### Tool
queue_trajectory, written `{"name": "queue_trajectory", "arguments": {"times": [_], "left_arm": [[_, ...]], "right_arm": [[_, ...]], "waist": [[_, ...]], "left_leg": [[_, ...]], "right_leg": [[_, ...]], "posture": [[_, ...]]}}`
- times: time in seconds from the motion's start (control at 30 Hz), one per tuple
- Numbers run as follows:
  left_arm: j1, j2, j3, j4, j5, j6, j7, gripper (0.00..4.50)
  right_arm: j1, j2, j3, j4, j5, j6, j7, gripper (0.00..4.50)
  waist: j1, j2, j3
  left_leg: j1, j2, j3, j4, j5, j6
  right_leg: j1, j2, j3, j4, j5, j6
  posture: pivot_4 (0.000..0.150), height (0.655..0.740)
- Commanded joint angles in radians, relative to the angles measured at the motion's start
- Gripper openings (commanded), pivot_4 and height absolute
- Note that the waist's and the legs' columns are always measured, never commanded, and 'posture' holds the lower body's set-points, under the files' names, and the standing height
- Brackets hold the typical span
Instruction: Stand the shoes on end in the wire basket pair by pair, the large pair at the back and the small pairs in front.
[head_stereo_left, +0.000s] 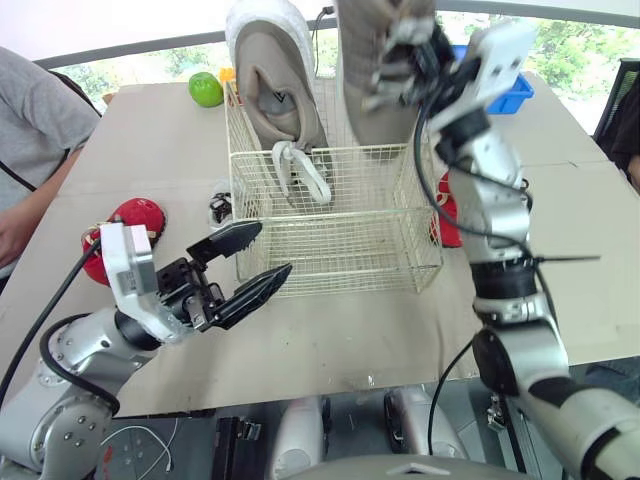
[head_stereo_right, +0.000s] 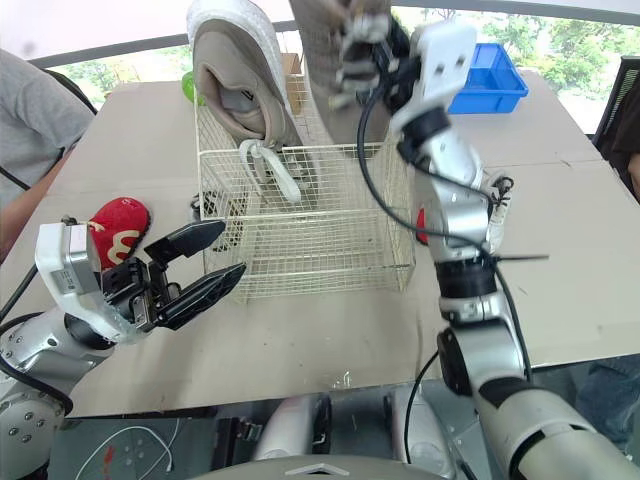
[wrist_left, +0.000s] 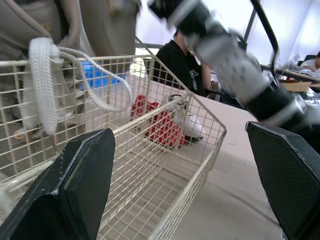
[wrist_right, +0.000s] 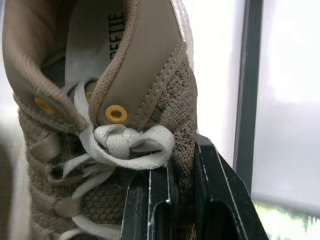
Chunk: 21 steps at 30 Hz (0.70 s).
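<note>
A wire basket (head_stereo_left: 350, 250) stands mid-table. One large beige shoe (head_stereo_left: 268, 85) stands on end at its back left, a white lace hanging down over the rim. My right gripper (head_stereo_left: 405, 55) is shut on the second large beige shoe (head_stereo_left: 372, 75), holding it upright above the basket's back right; in the right wrist view its fingers (wrist_right: 150, 205) pinch the shoe (wrist_right: 100, 100) beside the laces. My left gripper (head_stereo_left: 273, 248) hangs open at the basket's front left corner, holding nothing. Small red shoes lie left (head_stereo_left: 135, 222) and right (head_stereo_left: 447, 215) of the basket.
A green apple (head_stereo_left: 206, 89) and a blue bin (head_stereo_left: 512, 92) sit at the table's far side. A white shoe (head_stereo_right: 495, 215) lies right of the basket. A person in grey (head_stereo_left: 30, 140) sits at the left edge, another person (head_stereo_left: 625, 120) at the right.
</note>
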Motion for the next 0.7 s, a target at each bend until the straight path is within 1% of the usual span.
{"name": "queue_trajectory", "arguments": {"times": [0.03,0.23,0.43,0.5,0.53,0.57,0.6,0.63,0.67,0.7], "left_arm": [[0.005,0.0,0.026,-0.02,-0.007,-0.022,-0.001,4.5],[0.0,0.003,0.017,-0.006,-0.006,-0.023,-0.002,4.5],[-0.005,0.001,0.009,0.009,0.001,-0.027,-0.013,4.5],[-0.008,0.0,0.006,0.018,0.002,-0.027,-0.015,4.5],[-0.008,0.0,0.007,0.02,0.003,-0.027,-0.015,4.5],[-0.009,-0.003,0.009,0.024,0.0,-0.024,-0.01,4.5],[-0.008,-0.005,0.011,0.028,0.0,-0.023,-0.005,4.5],[-0.007,-0.007,0.013,0.031,-0.001,-0.021,0.0,4.5],[-0.008,-0.009,0.016,0.034,-0.003,-0.019,0.008,4.5],[-0.011,-0.016,0.022,0.039,-0.011,-0.017,0.024,4.5]], "right_arm": [[0.062,0.011,0.01,-0.119,0.007,0.075,-0.032,0.03],[0.146,0.02,-0.015,-0.198,0.064,0.235,-0.059,0.03],[0.169,0.013,-0.033,-0.255,0.145,0.367,-0.042,0.03],[0.168,-0.009,-0.039,-0.265,0.152,0.392,-0.029,0.72],[0.169,-0.018,-0.041,-0.271,0.154,0.401,-0.024,0.96],[0.17,-0.032,-0.044,-0.278,0.157,0.412,-0.018,1.36],[0.174,-0.052,-0.044,-0.292,0.161,0.425,-0.004,1.88],[0.178,-0.073,-0.043,-0.305,0.165,0.438,0.011,2.56],[0.182,-0.095,-0.042,-0.318,0.166,0.448,0.025,3.03],[0.188,-0.122,-0.043,-0.333,0.167,0.454,0.045,3.4]], "waist": [[-0.001,0.0,0.0],[0.003,-0.001,0.0],[0.003,-0.004,-0.002],[0.003,-0.005,-0.002],[0.003,-0.005,-0.003],[0.003,-0.005,-0.003],[0.004,-0.005,-0.003],[0.004,-0.006,-0.003],[0.005,-0.006,-0.003],[0.006,-0.006,-0.003]], "left_leg": [[0.0,0.0,0.0,0.001,0.0,0.0],[0.0,0.0,0.0,0.001,0.0,0.0],[0.0,0.0,-0.001,0.001,0.0,0.0],[0.0,0.0,0.0,0.001,0.0,0.0],[0.0,0.0,0.0,0.001,0.0,0.0],[0.0,0.0,0.0,0.001,0.0,0.0],[0.0,0.0,0.0,0.001,0.0,0.0],[0.0,0.0,0.0,0.001,0.0,0.0],[0.0,0.0,0.0,0.001,0.0,0.0],[0.0,0.0,0.0,0.001,0.0,0.0]], "right_leg": [[0.0,0.0,0.0,0.0,0.0,0.0],[0.0,0.0,0.0,0.0,0.0,0.0],[0.001,0.0,-0.001,-0.001,0.0,0.0],[0.001,0.0,-0.001,-0.001,0.0,0.0],[0.001,0.0,-0.001,-0.002,0.0,0.0],[0.001,0.0,-0.001,-0.002,0.0,0.0],[0.001,0.0,-0.001,-0.002,0.0,0.0],[0.001,0.0,-0.001,-0.002,0.0,0.0],[0.002,0.0,-0.001,-0.002,0.0,0.0],[0.002,0.0,-0.001,-0.003,0.0,0.0]], "posture": [[0.15,0.74],[0.15,0.74],[0.15,0.74],[0.15,0.74],[0.15,0.74],[0.15,0.74],[0.15,0.74],[0.15,0.74],[0.15,0.74],[0.15,0.74]]}}
